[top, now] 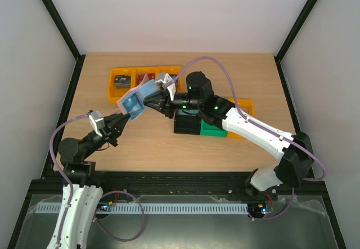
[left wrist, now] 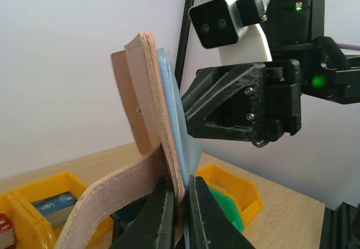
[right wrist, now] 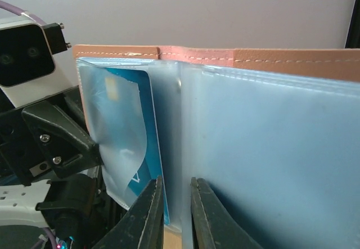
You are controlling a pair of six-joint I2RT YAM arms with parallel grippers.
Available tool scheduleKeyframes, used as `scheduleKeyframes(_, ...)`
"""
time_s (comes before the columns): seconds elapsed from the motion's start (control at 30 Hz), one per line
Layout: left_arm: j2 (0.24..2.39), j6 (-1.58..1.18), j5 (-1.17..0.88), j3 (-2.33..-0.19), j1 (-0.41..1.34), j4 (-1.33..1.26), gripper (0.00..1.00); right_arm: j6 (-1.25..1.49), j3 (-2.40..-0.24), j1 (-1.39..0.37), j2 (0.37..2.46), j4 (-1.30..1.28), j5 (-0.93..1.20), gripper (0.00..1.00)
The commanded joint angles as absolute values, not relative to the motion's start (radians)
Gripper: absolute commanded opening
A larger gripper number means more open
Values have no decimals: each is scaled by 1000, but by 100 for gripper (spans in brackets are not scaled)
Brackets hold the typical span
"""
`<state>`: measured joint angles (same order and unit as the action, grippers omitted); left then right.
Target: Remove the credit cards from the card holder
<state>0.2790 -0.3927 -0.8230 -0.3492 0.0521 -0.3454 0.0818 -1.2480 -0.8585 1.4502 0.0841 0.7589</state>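
The card holder hangs in the air over the table, folded open, reddish-brown outside and pale blue clear sleeves inside. My left gripper is shut on its lower edge, leather and sleeve pinched between the fingers; from above it sits at the holder's near-left side. A teal credit card shows through the leftmost sleeve. My right gripper has its fingers drawn in around that sleeve's lower edge, where the card's corner lies, with only a sliver of gap. From above it meets the holder's right side.
A long yellow divided bin with small items stands at the back, just behind the holder. Under the right arm sit a black bin, a green bin and another yellow bin. Bare wood lies in front of them.
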Motion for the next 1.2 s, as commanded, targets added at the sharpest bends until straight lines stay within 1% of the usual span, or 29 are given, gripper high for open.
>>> scheduleKeyframes(0.0, 272, -389, -865, -390, 57, -436, 2, 51, -1308, -879, 1479, 49, 743, 15)
scheduleKeyframes(0.13, 272, -383, -882, -387, 57, -438, 2, 18, -1325, -889, 1490, 34, 758, 15)
scheduleKeyframes(0.27, 273, -348, -890, -388, 57, -418, 2, 6, -1327, -889, 1496, 49, 871, 19)
scheduleKeyframes(0.53, 273, -273, -900, -390, 58, -376, 2, 5, -1340, -890, 1511, 64, 1089, 19)
scheduleKeyframes(0.8, 272, -266, -894, -383, 58, -360, 2, 13, -1362, -901, 1524, 58, 1200, 14)
scheduleKeyframes(0.9, 272, -255, -847, -384, 58, -343, 2, -32, -1387, -912, 1520, -8, 1245, 15)
scheduleKeyframes(1.0, 272, -232, -809, -381, 58, -319, 2, -57, -1396, -921, 1500, -38, 1236, 15)
scheduleKeyframes(1.07, 272, -239, -818, -380, 58, -323, 2, -59, -1393, -936, 1489, -32, 1179, 14)
scheduleKeyframes(1.17, 272, -257, -842, -379, 58, -341, 2, -55, -1397, -950, 1493, -33, 1054, 2)
